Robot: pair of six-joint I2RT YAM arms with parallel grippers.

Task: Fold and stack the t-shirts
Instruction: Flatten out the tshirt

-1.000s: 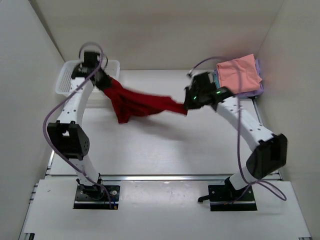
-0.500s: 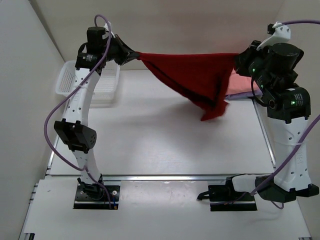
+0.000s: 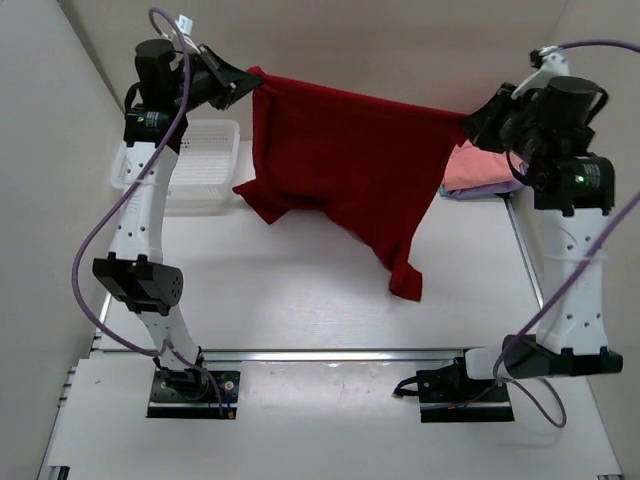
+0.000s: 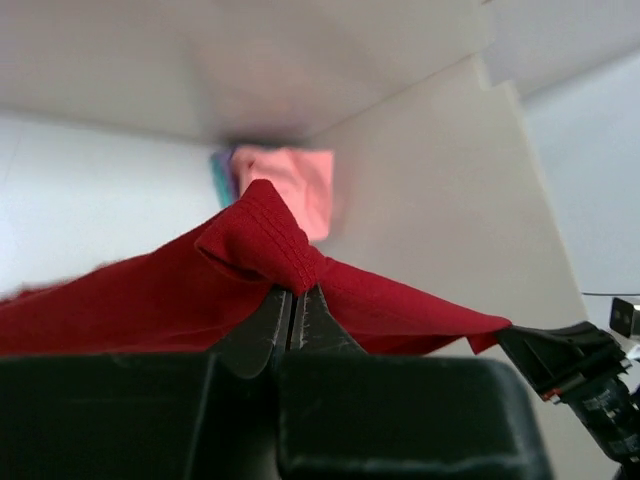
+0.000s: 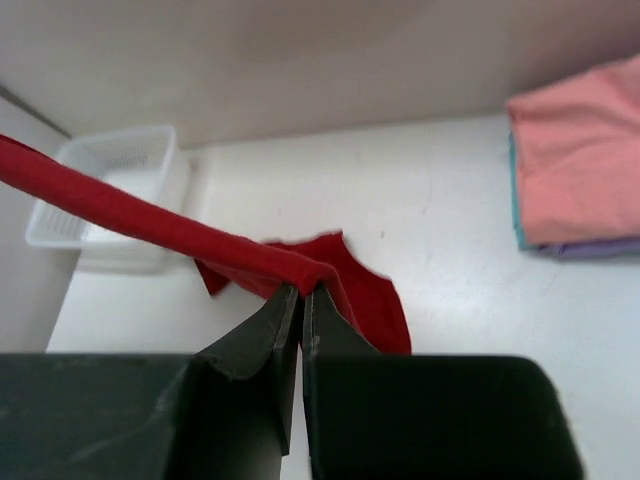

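Left gripper clamped on one top corner of the dark red t-shirt, raised above the basket. Right gripper pinched shut on the other top corner, well apart from the basket. Shirt hangs spread between them, with one sleeve just beside the basket. Folded stack, salmon pink on top, sits across the table from the basket.

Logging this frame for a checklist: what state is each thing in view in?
dark red t-shirt: unfolded, held up, hanging spread.
left gripper: shut on one top corner of it.
right gripper: shut on the other top corner.
folded shirts: stacked, salmon pink on top.
white basket: upright, at the far left.
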